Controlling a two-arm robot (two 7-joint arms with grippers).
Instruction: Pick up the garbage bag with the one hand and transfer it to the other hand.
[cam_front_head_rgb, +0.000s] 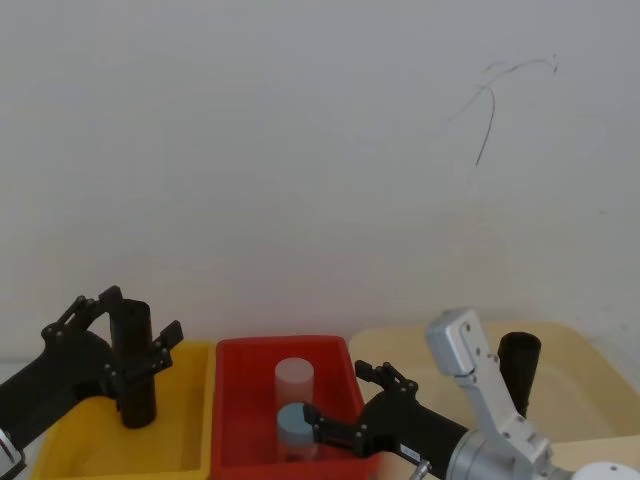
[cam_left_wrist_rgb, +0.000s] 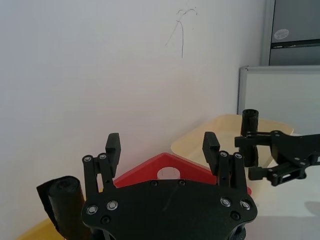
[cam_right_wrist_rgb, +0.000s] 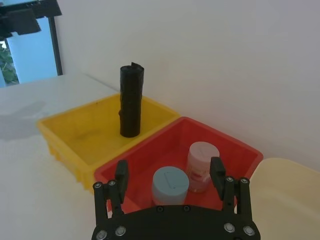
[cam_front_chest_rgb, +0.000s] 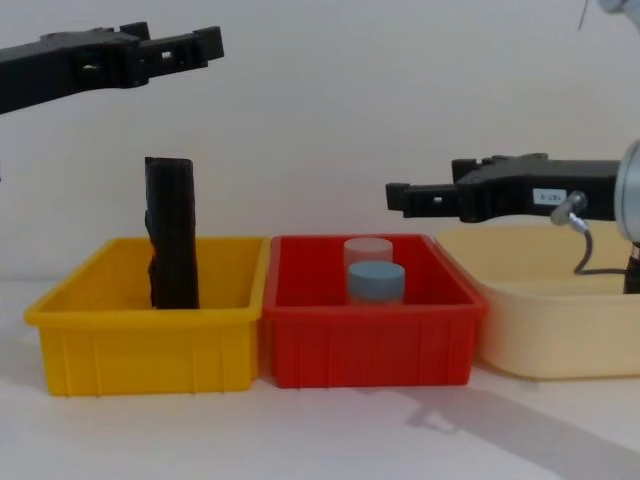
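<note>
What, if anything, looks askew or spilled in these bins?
Nothing stands out. The black roll stands upright in the yellow bin, a second roll in the cream bin, and the blue-lidded jar and pale jar upright in the red bin.

Garbage bag (cam_front_chest_rgb: 172, 235) blk. Yellow bin (cam_front_chest_rgb: 150, 350), red bin (cam_front_chest_rgb: 370, 350), cream tub (cam_front_chest_rgb: 560, 340). Jar lid (cam_front_chest_rgb: 376, 272) lt blue.

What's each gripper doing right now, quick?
Left gripper: open, empty, high above the yellow bin.
Right gripper: open, empty, above the red bin.
</note>
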